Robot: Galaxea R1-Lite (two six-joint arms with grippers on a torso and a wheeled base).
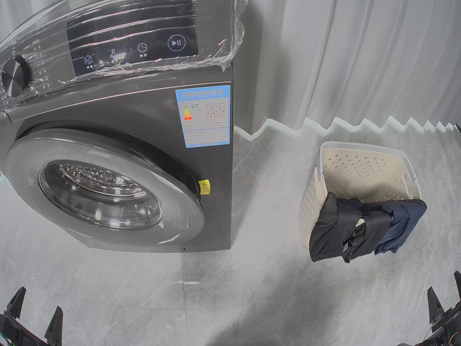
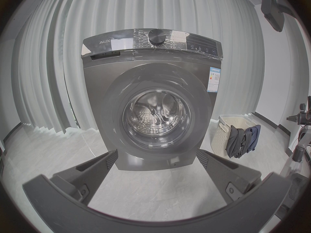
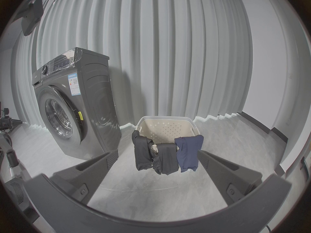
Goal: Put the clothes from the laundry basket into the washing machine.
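We list dark clothes (image 1: pixel 365 227) draped over the laundry basket's (image 1: pixel 367 145) near rim, right of the washing machine (image 1: pixel 144 116), with left gripper (image 1: pixel 38 303) and right gripper (image 1: pixel 444 289) fingers released and empty, and we judge its shut door (image 1: pixel 103 193) would block loading, or a tug could tip the basket.

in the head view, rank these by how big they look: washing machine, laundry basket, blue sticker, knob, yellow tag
Largest to smallest, as they look:
1. washing machine
2. laundry basket
3. blue sticker
4. knob
5. yellow tag
The gaps are all plain, so none is a tie.
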